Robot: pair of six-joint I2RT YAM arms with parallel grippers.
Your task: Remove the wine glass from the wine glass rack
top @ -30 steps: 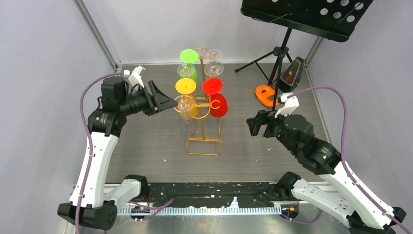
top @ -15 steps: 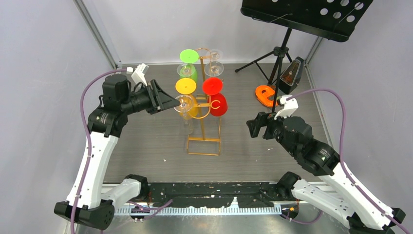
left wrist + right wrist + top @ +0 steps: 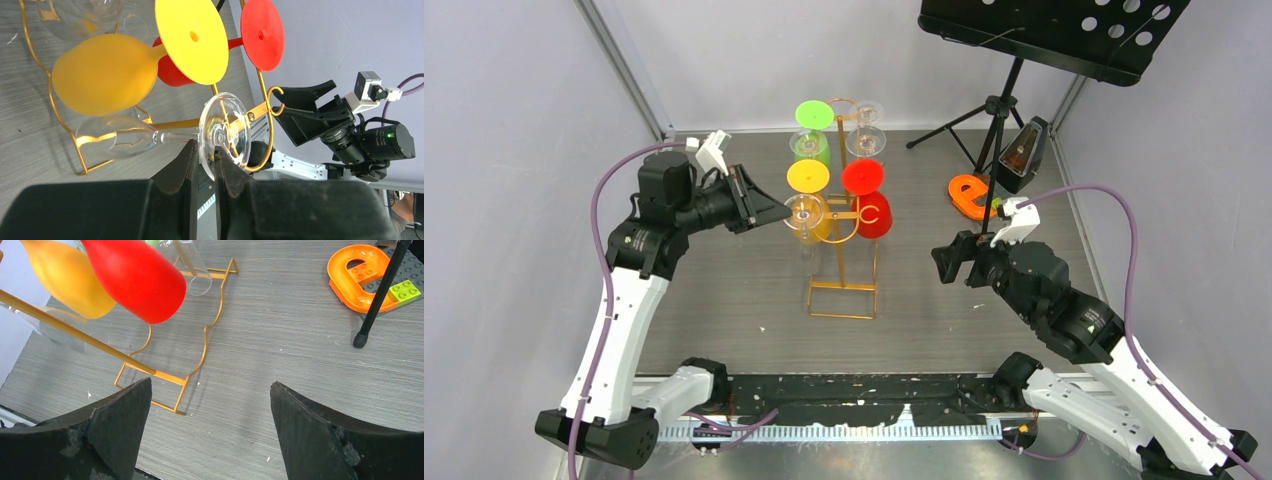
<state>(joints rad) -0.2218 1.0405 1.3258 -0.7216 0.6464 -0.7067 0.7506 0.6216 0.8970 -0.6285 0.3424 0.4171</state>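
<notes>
At centre left of the top view, we see the left hand (image 3: 779, 211) clamped on the round foot of the clear stemmed wine glass (image 3: 225, 131). The glass hangs on the tall gold wire wine glass rack (image 3: 840, 262), mid-frame on the grey wood-grain bench (image 3: 724, 300). At right, the right hand (image 3: 210, 384) hovers, fingers wide apart.

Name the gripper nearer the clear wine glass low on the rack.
Left. The left gripper pinches the foot of the clear wine glass; the right gripper hangs open, well apart, right of the wine glass rack.
</notes>
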